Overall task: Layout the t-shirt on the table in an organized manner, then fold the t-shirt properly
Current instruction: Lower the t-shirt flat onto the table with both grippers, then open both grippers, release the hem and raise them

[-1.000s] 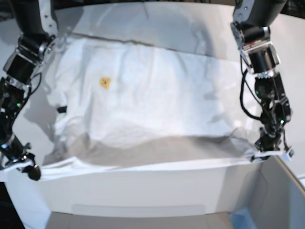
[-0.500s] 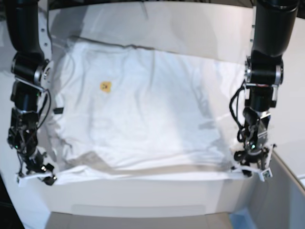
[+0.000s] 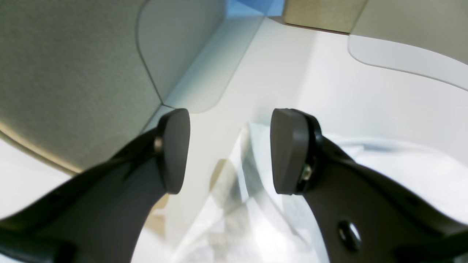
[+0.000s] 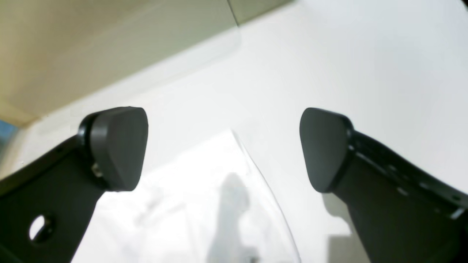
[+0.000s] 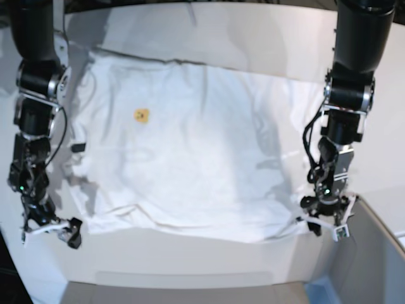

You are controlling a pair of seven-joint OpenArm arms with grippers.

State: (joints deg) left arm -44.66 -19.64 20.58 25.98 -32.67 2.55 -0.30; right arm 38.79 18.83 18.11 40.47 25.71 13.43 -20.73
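Desk [image 5: 266, 31] carried the shirt [image 5: 190, 152] spread flat, near hem close to the desk's front edge, creases down the right half and a fold along the hem. Risk was hem or corners slipping toward that edge, or wrinkles getting folded in if not smoothed first. Left jaws [image 5: 323, 227] stood open at one hem corner, right jaws [image 5: 49, 229] open at the other, nothing gripped; a low re-grasp could drag cloth and undo the layout.

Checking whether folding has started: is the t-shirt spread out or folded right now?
Spread out. The t-shirt lies open in one wrinkled layer on the table, no fold made yet, and both arms' jaws stand open at its near corners.
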